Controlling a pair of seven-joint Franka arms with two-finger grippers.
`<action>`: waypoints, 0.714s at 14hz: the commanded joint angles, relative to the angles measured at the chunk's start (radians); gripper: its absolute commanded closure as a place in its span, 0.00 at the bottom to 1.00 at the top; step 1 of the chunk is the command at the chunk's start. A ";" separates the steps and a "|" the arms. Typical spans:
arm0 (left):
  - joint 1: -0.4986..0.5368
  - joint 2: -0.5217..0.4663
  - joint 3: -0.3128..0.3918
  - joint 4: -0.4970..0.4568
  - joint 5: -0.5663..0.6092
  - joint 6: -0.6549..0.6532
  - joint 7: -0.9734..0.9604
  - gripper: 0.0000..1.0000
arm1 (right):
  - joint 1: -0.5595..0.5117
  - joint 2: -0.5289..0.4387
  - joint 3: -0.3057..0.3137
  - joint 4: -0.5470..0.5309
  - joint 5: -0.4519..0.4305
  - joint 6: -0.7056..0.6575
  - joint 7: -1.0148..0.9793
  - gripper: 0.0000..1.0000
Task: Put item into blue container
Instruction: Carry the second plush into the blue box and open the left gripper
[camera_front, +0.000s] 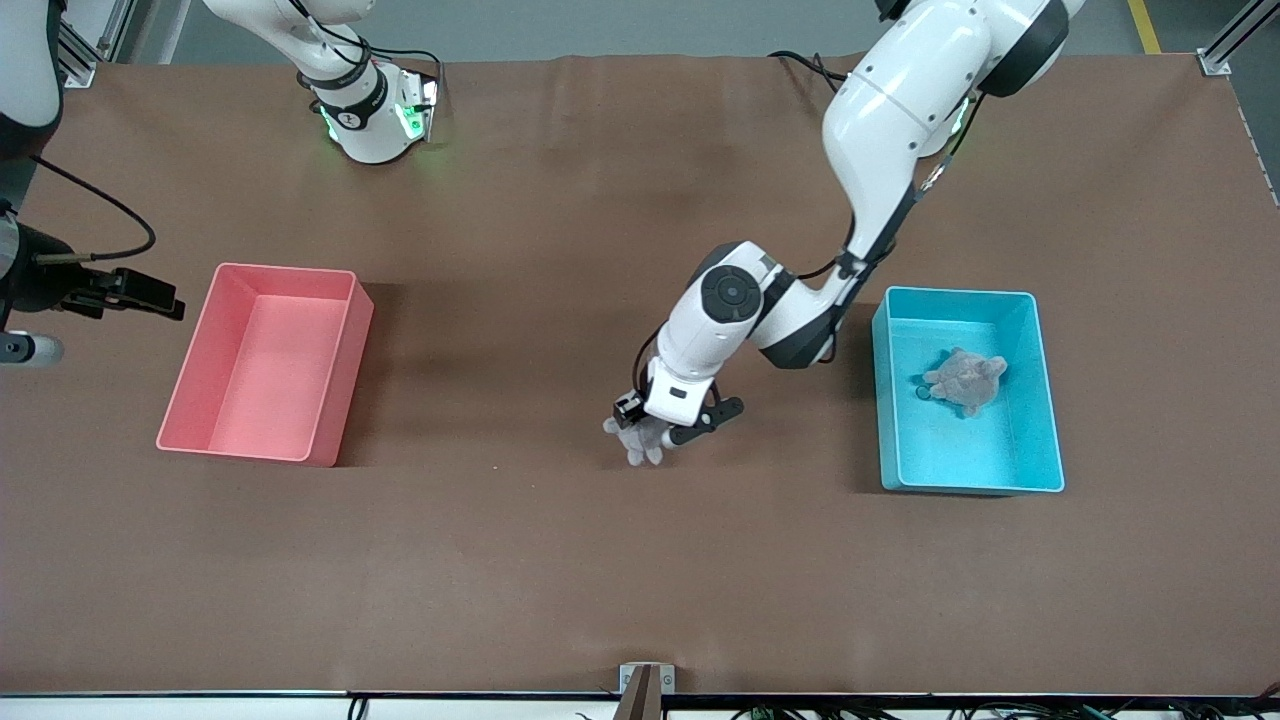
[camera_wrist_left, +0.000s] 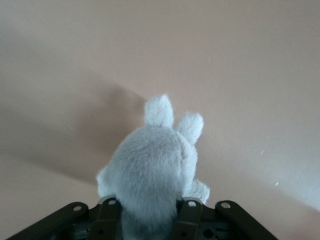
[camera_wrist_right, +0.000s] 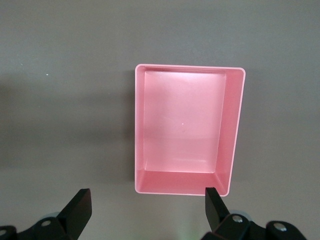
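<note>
My left gripper (camera_front: 655, 438) is clenching a grey plush toy (camera_wrist_left: 152, 167) above the table (camera_front: 560, 560), between the pink bin (camera_front: 262, 362) and the blue container (camera_front: 966, 390), which is holding another plush toy (camera_front: 967, 379). My right gripper (camera_wrist_right: 145, 209) is waiting with fingers spread over the pink bin's edge.

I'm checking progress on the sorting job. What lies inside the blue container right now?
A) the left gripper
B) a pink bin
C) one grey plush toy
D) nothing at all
C: the front view shows one grey plush toy lying inside the blue container, while the left gripper is over the middle of the table, shut on a second grey plush.
</note>
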 joint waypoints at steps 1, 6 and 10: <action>0.084 -0.210 0.003 -0.205 0.007 -0.064 0.073 0.85 | -0.005 -0.095 0.002 -0.098 0.004 0.024 -0.005 0.00; 0.306 -0.480 -0.005 -0.444 0.007 -0.219 0.338 0.84 | -0.006 -0.159 0.002 -0.142 0.004 0.023 -0.005 0.00; 0.474 -0.590 -0.008 -0.530 0.004 -0.311 0.566 0.84 | -0.006 -0.195 0.004 -0.158 0.004 0.023 -0.005 0.00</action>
